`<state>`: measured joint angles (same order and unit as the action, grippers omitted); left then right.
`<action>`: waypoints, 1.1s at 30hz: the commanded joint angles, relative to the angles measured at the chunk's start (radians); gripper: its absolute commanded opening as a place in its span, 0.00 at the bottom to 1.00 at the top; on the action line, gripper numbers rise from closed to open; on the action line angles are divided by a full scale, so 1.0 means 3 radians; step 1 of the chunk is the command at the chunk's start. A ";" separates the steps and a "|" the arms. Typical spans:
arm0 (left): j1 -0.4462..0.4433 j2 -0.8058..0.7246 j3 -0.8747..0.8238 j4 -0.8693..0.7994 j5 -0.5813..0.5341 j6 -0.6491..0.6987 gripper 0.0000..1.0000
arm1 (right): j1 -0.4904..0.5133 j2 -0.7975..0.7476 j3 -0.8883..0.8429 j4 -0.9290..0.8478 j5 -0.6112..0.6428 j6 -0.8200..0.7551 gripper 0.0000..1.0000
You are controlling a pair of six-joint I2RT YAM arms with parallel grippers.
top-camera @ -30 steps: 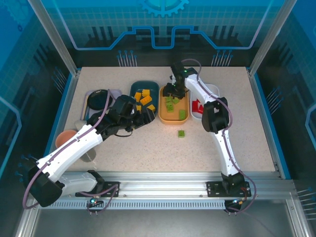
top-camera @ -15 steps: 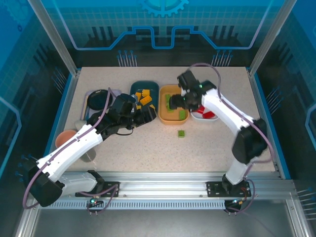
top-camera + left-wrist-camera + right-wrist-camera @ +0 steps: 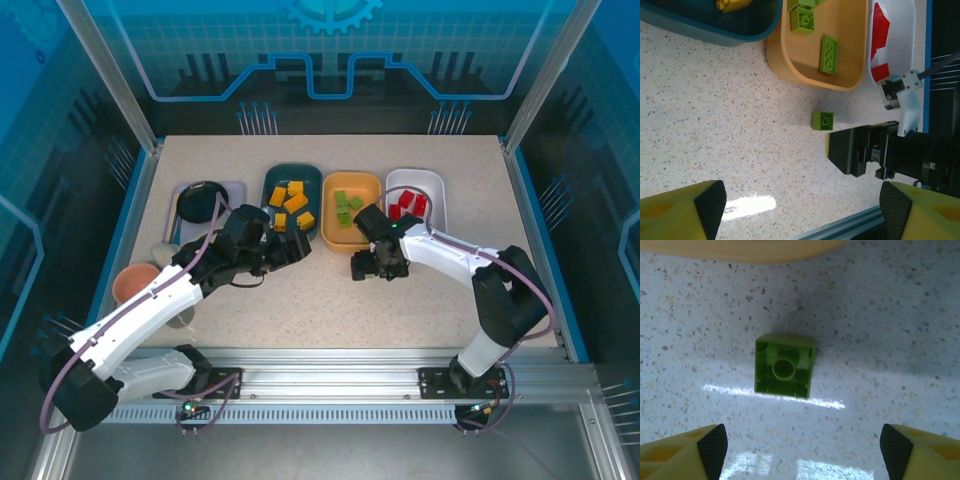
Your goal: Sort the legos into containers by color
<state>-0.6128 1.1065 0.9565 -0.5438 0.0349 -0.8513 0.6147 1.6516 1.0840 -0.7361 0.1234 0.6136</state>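
One loose green lego (image 3: 785, 366) lies upside down on the table, just ahead of my right gripper (image 3: 804, 447), which is open and apart from it. From above, that gripper (image 3: 362, 268) hangs low in front of the orange container (image 3: 350, 238), which holds green legos (image 3: 345, 205). The teal container (image 3: 292, 168) holds orange-yellow legos (image 3: 290, 200). The white container (image 3: 432, 180) holds red legos (image 3: 408, 205). My left gripper (image 3: 295, 248) is open and empty over bare table, near the teal container's front. Its own view shows the loose green lego (image 3: 822, 120) beside the right gripper's black body.
A lavender tray (image 3: 232, 187) with a black round dish (image 3: 200, 203) stands at the far left. A terracotta bowl (image 3: 133, 283) sits by the left edge. The metal rail (image 3: 330, 365) runs along the table's near edge.
My right arm swung from over the orange container down to the table in front of it, its jaws spread wider, over the loose green lego. The left arm drew back slightly.
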 commanded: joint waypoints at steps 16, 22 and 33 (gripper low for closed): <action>-0.0059 -0.0247 -0.0105 -0.0089 -0.0028 -0.0055 0.84 | 0.0003 0.0657 0.0324 0.0260 0.0095 0.0008 0.42; -0.0061 -0.0265 -0.0065 -0.0138 -0.0051 -0.0041 0.84 | 0.0015 0.0445 0.0240 0.0181 0.0162 0.0049 0.31; -0.0073 -0.0228 0.0268 -0.0372 -0.0359 -0.0005 0.83 | 0.0012 -0.0064 0.0719 -0.0096 0.0067 -0.0055 0.28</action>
<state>-0.6270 1.0424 0.9787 -0.6167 -0.0113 -0.8616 0.6155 1.6047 1.2316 -0.7471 0.1719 0.6132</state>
